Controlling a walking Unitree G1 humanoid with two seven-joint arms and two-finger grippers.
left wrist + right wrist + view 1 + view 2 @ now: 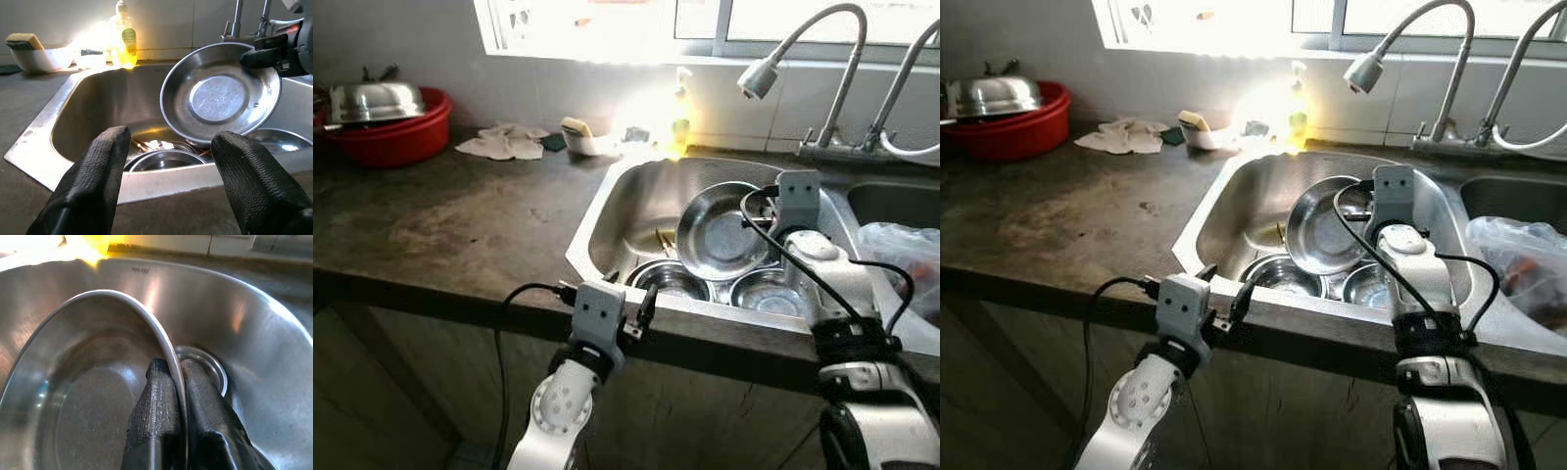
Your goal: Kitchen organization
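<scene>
A round steel plate (720, 230) stands tilted above the steel sink (636, 186), its hollow side facing the counter. My right gripper (178, 391) is shut on the plate's (88, 396) rim, one finger on each side. Under it lie steel bowls (671, 279) and another bowl (762, 291). My left gripper (166, 171) hangs open at the counter's front edge, just short of the sink's near rim (161, 183), with nothing between its fingers. In the left wrist view the held plate (220, 93) shows ahead of it.
Two taps (803, 59) arch over the sink. A yellow soap bottle (680, 103), a white dish with a sponge (579, 135) and a cloth (504, 142) sit behind it. A red basin holding a steel lid (382, 113) stands far left. A plastic bag (906, 259) lies at right.
</scene>
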